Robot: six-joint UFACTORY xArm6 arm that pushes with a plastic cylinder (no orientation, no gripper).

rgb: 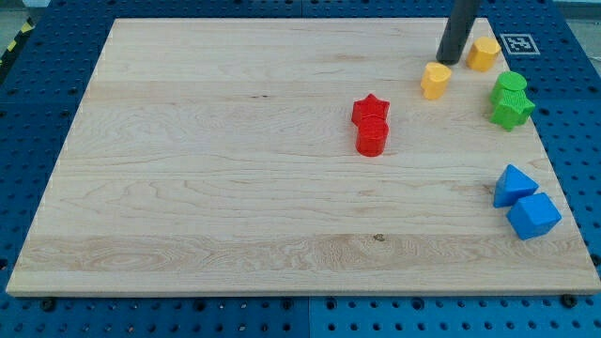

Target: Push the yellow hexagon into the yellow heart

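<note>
Two yellow blocks sit near the view's top right of the wooden board [235, 188]. The yellow hexagon [484, 53] is the one further right and higher. The yellow heart [435, 80] lies to its lower left, a small gap away. My tip [449, 61] is down on the board between them, just above and right of the heart and just left of the hexagon. I cannot tell if it touches either block. The dark rod runs up out of the view's top.
A red star [371, 109] sits against a red cylinder [372, 139] right of centre. Two green blocks [511, 99] sit together at the right edge. A blue triangle [515, 184] and a blue cube [533, 215] are lower right. A marker tag [516, 42] lies off the board's corner.
</note>
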